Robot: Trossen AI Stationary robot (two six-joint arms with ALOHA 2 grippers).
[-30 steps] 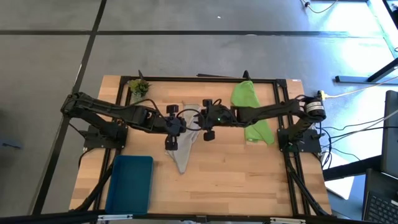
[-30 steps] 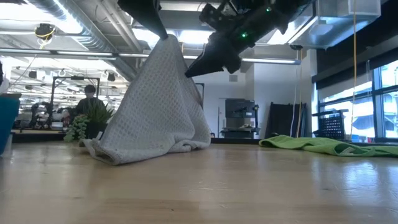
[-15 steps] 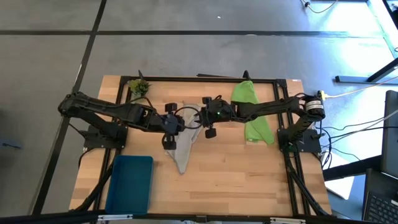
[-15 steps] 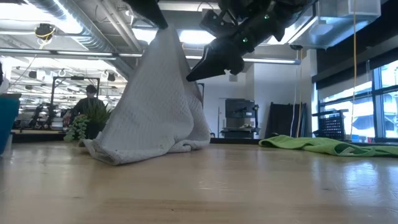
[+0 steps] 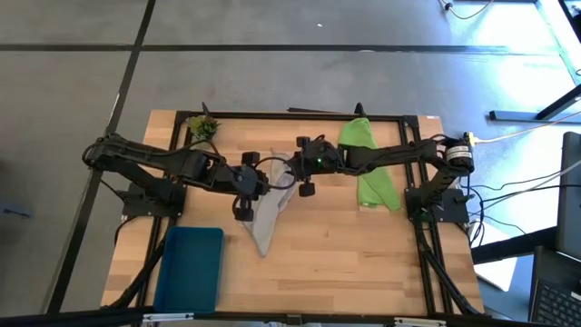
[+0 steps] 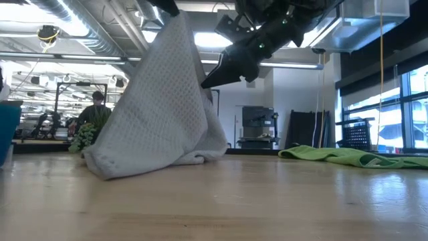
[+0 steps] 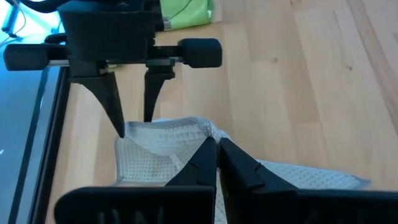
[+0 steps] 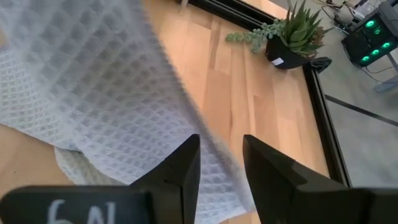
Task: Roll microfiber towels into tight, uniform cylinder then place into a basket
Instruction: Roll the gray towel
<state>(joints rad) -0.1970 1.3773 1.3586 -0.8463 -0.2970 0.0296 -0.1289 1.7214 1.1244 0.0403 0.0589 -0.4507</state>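
Note:
The light grey towel [image 5: 268, 218] stands like a tent in the middle of the table, its peak raised by my left gripper [image 5: 260, 184], which is shut on it. My right gripper [image 5: 283, 173] is open and faces the left one. Its fingers [image 7: 118, 109] stand at the towel's raised far edge, and the edge runs past the gap between them [image 8: 221, 149]. The lime green towel [image 5: 368, 163] lies crumpled at the far right. The teal basket [image 5: 191, 268] stands at the near left with nothing in it. My left gripper pinches a bunched peak of the grey towel [image 7: 208, 138] between its two fingers, coming from above and slanting down. The cloth hangs below it as a cone [image 6: 160, 100], and its lower folds [image 6: 134, 164] lie on the table. I cannot tell whether my right gripper touches the towel's edge.
A small potted plant [image 5: 201, 127] stands at the far left corner. A black frame [image 5: 413, 195] runs around the table's edge. Bare wood lies at the near middle and near right.
My left gripper has risen a little and drawn the towel's peak higher, so the cone stands taller, and its lower left fold has slid a little along the table. My right gripper has swung slightly toward the far edge and stayed open.

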